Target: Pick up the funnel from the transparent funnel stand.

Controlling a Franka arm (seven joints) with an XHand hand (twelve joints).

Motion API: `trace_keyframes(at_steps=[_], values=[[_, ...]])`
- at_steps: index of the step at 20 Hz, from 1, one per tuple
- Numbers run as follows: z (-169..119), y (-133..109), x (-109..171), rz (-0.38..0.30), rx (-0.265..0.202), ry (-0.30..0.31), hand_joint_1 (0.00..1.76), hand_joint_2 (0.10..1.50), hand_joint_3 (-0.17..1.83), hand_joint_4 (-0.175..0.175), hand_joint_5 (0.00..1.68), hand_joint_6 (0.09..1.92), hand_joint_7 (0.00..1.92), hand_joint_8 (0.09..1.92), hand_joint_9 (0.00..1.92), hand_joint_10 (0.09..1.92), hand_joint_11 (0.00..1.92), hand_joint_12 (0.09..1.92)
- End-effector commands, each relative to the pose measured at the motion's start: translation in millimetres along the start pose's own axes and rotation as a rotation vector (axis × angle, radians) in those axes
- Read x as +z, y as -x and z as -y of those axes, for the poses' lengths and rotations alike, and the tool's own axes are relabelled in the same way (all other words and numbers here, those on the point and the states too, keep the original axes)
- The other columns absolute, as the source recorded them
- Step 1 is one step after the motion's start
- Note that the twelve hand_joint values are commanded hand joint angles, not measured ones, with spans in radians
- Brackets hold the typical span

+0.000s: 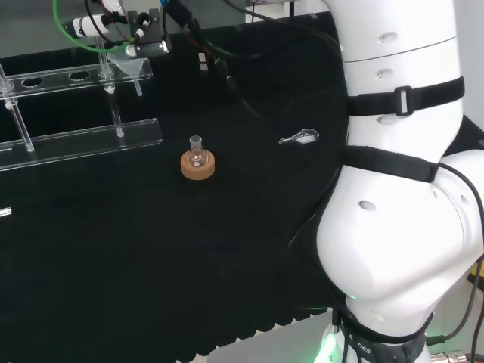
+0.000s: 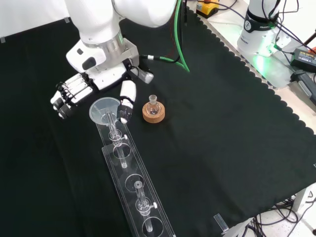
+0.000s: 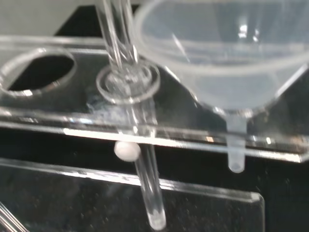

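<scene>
A clear funnel (image 2: 103, 109) sits in the end hole of the transparent funnel stand (image 2: 133, 182), its stem hanging through the upper shelf. The hand (image 2: 94, 81) hovers just above the funnel and is open. Its fingers (image 2: 69, 96) lie to the left of the rim and its thumb (image 2: 126, 104) reaches down by the rim's right side. In the head view the funnel (image 1: 128, 69) rests at the right end of the stand (image 1: 76, 140), with the hand (image 1: 147, 34) just behind it. The wrist view has the funnel's bowl (image 3: 227, 63) close up above the shelf (image 3: 72, 111).
A small flask on a cork ring (image 2: 153, 111) stands just right of the funnel in the front view, and shows mid-cloth in the head view as the flask on its cork ring (image 1: 198, 162). A small clear piece (image 1: 300, 138) lies near the arm's white links (image 1: 401, 189). The cloth's scalloped edge (image 2: 276, 98) runs at the right.
</scene>
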State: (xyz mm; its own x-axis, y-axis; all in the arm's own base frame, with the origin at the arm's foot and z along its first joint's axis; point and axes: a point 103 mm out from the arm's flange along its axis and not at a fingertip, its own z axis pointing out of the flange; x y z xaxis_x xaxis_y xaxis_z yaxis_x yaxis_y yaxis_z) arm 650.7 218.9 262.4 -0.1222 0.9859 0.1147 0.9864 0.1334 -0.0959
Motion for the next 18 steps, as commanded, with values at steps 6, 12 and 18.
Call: trace_keyframes(at_steps=[6,12,18], values=[[6,4,25,0.052,0.031,-0.084,0.02,0.82,0.04,0.083,0.0,0.09,0.0,0.09,0.0,0.09,0.0,0.36],[14,29,37,0.11,0.029,-0.133,0.02,0.82,0.04,0.082,0.0,0.09,0.0,0.09,0.0,0.09,0.0,0.36],[18,23,57,0.117,0.071,-0.181,0.01,0.82,0.04,0.081,0.0,0.09,0.0,0.09,0.0,0.09,0.0,0.36]])
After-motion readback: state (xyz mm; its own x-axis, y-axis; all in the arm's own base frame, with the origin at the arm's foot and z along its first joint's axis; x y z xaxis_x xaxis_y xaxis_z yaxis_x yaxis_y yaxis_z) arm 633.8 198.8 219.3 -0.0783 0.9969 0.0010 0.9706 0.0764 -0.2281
